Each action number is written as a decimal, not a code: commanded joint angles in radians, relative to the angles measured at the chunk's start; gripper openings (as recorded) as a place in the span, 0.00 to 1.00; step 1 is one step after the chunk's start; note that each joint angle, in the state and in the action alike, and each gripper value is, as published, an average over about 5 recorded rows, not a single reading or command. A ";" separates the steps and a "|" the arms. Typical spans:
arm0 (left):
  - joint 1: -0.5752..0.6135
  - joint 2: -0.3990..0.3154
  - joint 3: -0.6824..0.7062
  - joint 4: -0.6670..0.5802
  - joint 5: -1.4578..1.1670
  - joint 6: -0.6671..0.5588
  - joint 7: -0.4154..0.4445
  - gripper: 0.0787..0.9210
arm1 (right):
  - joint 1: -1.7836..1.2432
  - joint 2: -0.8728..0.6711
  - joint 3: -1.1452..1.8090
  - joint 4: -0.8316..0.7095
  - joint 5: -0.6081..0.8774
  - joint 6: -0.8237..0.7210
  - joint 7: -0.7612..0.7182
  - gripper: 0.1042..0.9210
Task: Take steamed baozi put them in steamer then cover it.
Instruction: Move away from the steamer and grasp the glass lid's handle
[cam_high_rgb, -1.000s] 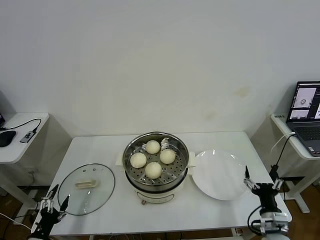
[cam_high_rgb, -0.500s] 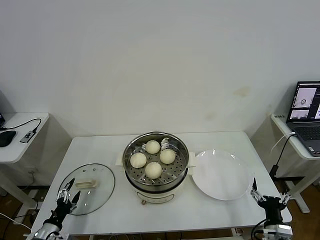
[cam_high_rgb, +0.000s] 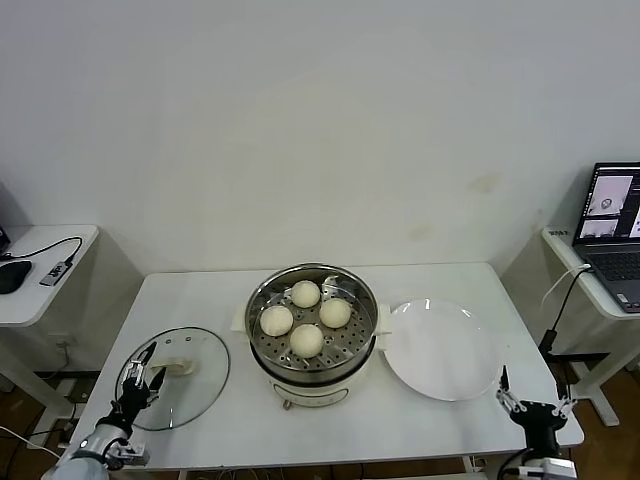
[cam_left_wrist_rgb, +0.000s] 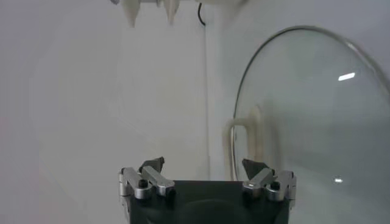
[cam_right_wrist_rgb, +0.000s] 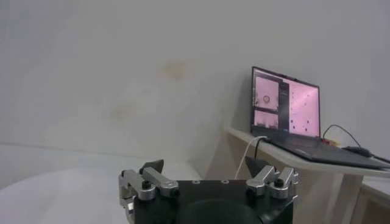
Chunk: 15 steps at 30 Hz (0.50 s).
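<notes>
Beside the lid, left claw gapes; right claw, also agape, faces a laptop.

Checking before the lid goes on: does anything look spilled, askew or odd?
Nothing stands out. Four baozi sit in the steamer; the lid lies flat beside it, the open left gripper over it. The plate is bare.

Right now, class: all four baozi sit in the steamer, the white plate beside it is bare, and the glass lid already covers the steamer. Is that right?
Not quite. The glass lid lies on the table, left of the steamer, which is uncovered, as the head view shows. The four baozi are inside; the plate is bare.
</notes>
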 joint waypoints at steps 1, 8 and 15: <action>-0.076 -0.002 0.012 0.057 0.012 0.003 0.000 0.88 | -0.005 0.005 0.000 -0.007 -0.010 0.004 0.002 0.88; -0.097 -0.013 0.026 0.075 0.013 0.007 0.004 0.88 | -0.006 0.013 -0.008 -0.017 -0.025 0.009 0.001 0.88; -0.116 -0.022 0.034 0.098 0.012 0.009 0.002 0.88 | -0.005 0.015 -0.005 -0.021 -0.029 0.008 -0.004 0.88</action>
